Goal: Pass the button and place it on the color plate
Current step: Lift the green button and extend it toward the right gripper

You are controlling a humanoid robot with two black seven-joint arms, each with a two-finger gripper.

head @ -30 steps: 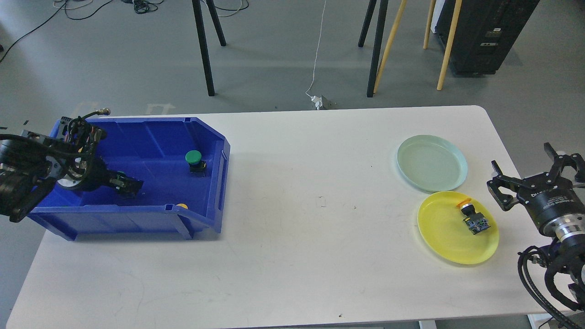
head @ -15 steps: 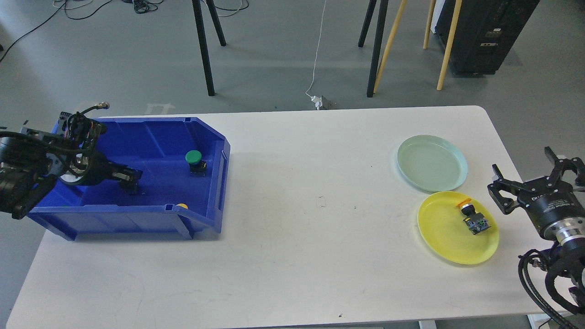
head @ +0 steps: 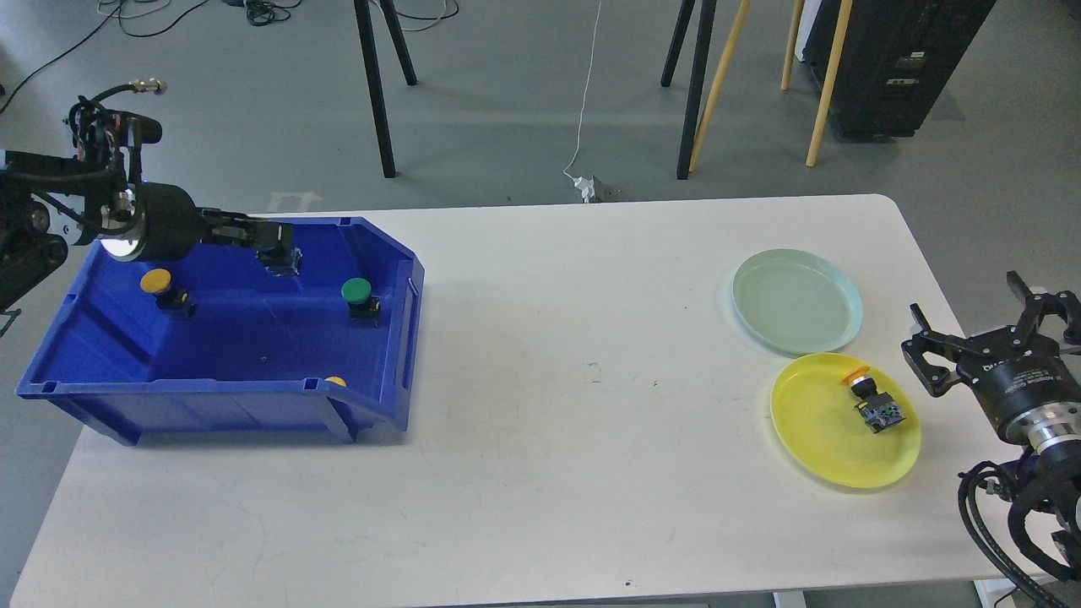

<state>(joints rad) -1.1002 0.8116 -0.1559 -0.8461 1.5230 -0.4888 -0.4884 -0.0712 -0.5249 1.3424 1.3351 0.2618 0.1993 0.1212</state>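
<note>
A button (head: pixel 277 254) with a dark blue body sits pinched between the fingers of the left gripper (head: pixel 272 245), held above the rear of the blue bin (head: pixel 384 338); below it, inside the bin, a yellow-capped button (head: pixel 159 285) lies at the left, a green-capped button (head: pixel 358 296) at the right, another yellow cap (head: pixel 335 382) peeking by the front wall; across the white table (head: pixel 540 473), the yellow plate (head: pixel 811 439) carries an orange-capped button (head: pixel 870 401), the pale green plate (head: pixel 797 301) just behind it; the right gripper (head: pixel 992 338) hovers beside the yellow plate, fingers spread, holding nothing.
</note>
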